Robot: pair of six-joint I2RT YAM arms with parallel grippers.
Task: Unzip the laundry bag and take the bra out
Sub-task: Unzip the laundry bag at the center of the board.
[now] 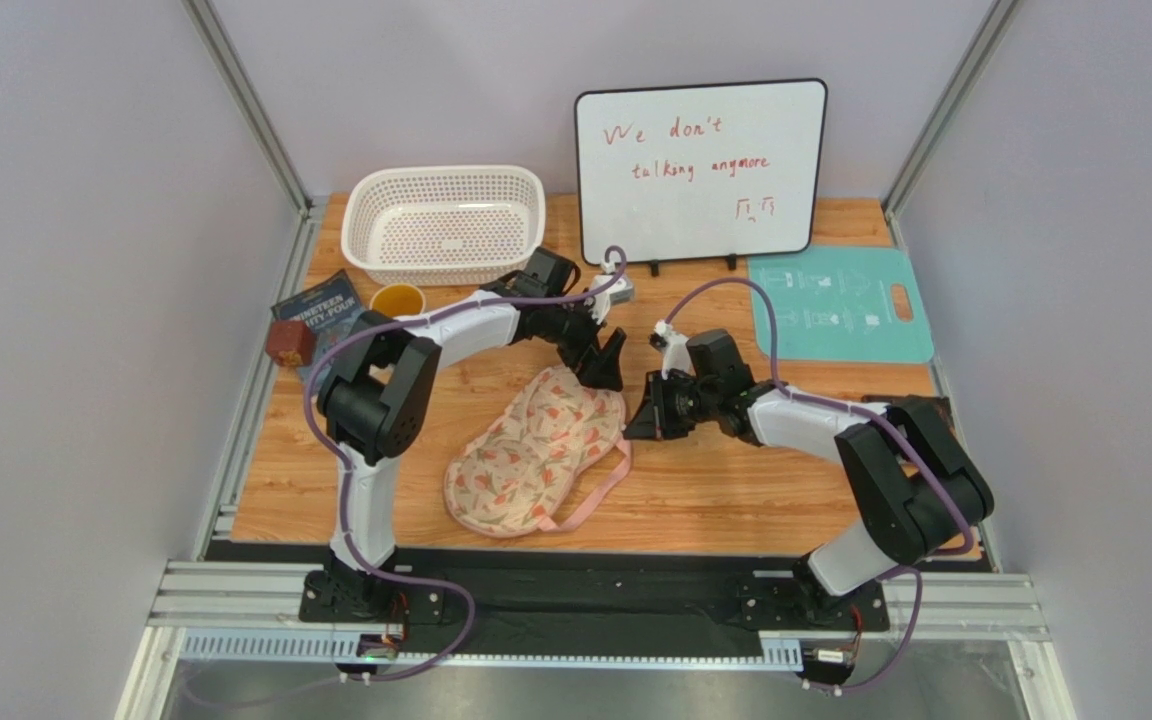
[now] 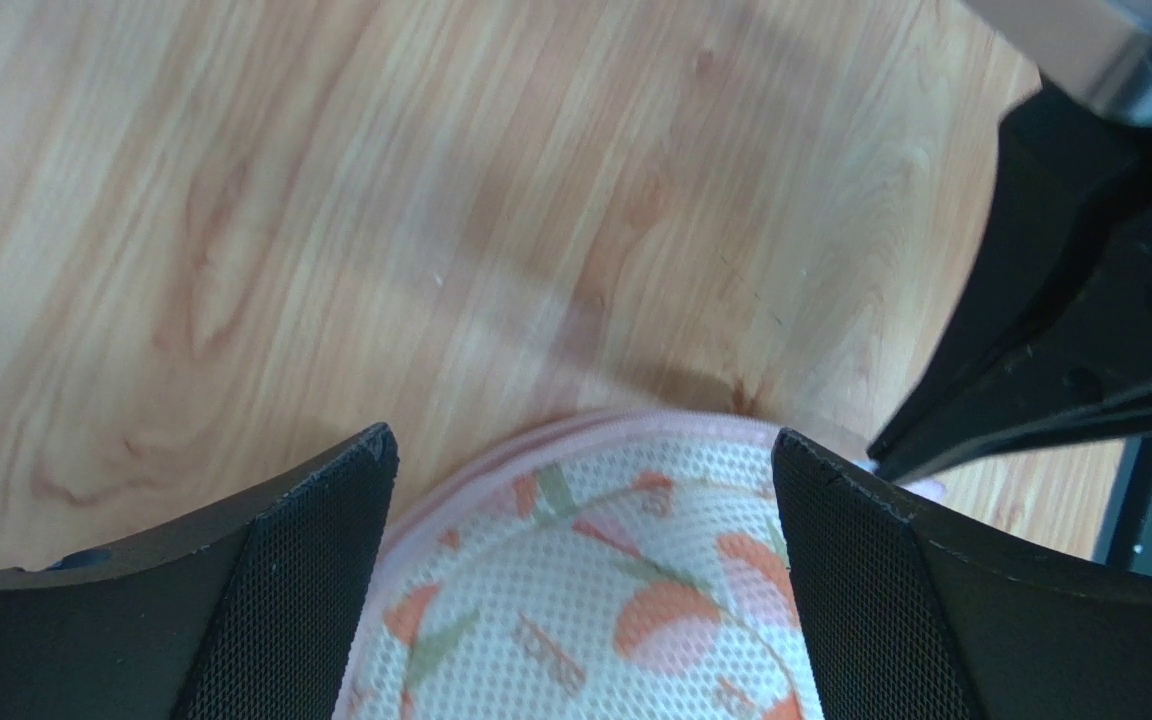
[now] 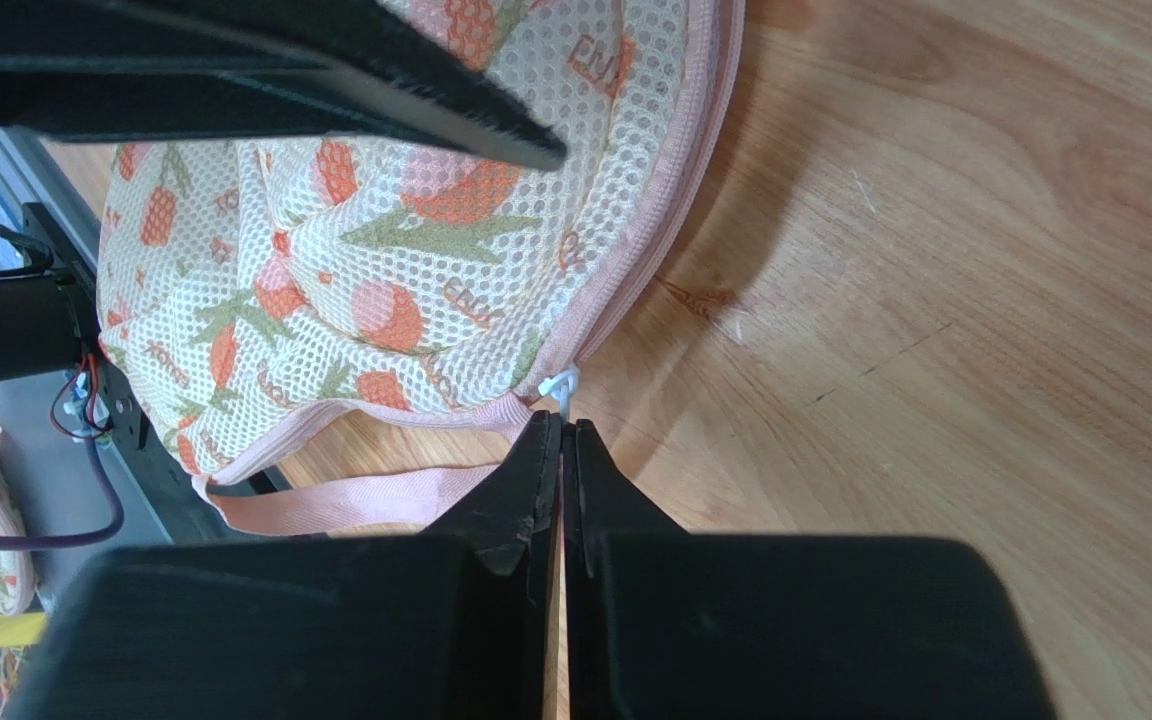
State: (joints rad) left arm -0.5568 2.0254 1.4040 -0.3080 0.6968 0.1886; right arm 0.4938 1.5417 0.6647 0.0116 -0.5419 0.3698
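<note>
The laundry bag (image 1: pixel 530 450) lies on the wooden table, cream mesh with red and green print, its pink strap loop (image 1: pixel 597 491) at the near right. My left gripper (image 1: pixel 597 353) is open and straddles the bag's far end (image 2: pixel 597 585), with black fingers (image 2: pixel 297 585) on either side of the pink zipper trim. My right gripper (image 1: pixel 642 413) is shut, its tips (image 3: pixel 560 425) pinched on the small pale zipper pull (image 3: pixel 558 387) at the bag's edge (image 3: pixel 387 225). The strap also shows in the right wrist view (image 3: pixel 342 500). The bra is not visible.
A white perforated basket (image 1: pixel 444 222) and a whiteboard (image 1: pixel 699 170) stand at the back. A teal board (image 1: pixel 842 305) lies at the right. A dark book (image 1: pixel 319 308), a yellow cup (image 1: pixel 397 300) and a brown block (image 1: pixel 291 342) sit at the left.
</note>
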